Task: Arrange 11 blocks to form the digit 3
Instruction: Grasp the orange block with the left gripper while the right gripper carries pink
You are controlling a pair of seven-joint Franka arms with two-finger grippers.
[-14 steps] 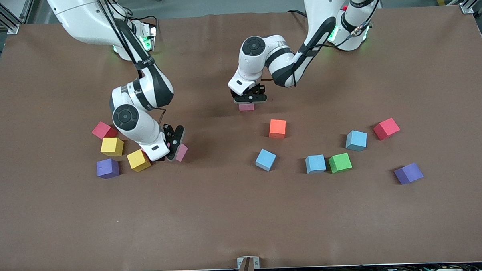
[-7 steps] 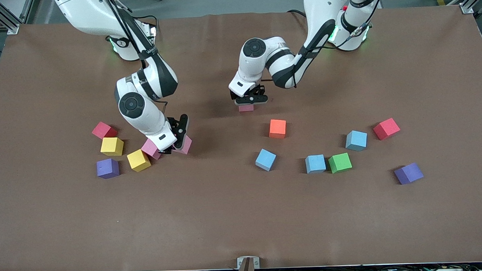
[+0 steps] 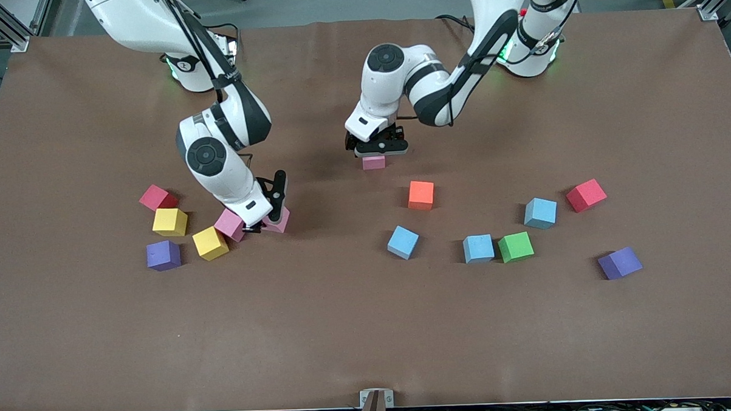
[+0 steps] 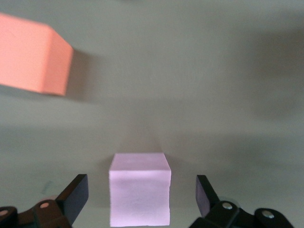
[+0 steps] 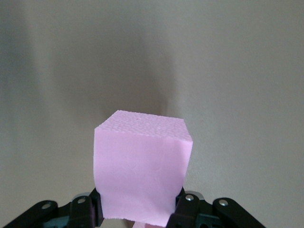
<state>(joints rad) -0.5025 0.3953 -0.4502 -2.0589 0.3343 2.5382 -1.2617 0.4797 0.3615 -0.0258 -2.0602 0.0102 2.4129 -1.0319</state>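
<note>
My left gripper [image 3: 376,149] is open, its fingers well above a pink block [image 3: 374,162] that rests on the table; the left wrist view shows gaps on both sides of this block [image 4: 139,190] between my left gripper's [image 4: 141,186] fingers. My right gripper [image 3: 272,204] is shut on another pink block [image 3: 280,221], low over the table beside a third pink block [image 3: 229,224]; the right wrist view shows the held block [image 5: 141,166] filling my right gripper [image 5: 137,209]. An orange block [image 3: 421,195] lies loose and also shows in the left wrist view [image 4: 33,54]. No digit figure is formed.
Toward the right arm's end lie two yellow blocks [image 3: 170,222] [image 3: 210,243], a purple block [image 3: 163,255] and a red cube [image 3: 156,197]. Toward the left arm's end lie three light blue blocks [image 3: 402,242] [image 3: 478,248] [image 3: 540,213], a green block [image 3: 516,246], a red cube [image 3: 586,195] and a purple block [image 3: 620,263].
My right gripper has moved with its pink block away from the yellow blocks, uncovering the third pink block. My left gripper has stayed over its pink block.
</note>
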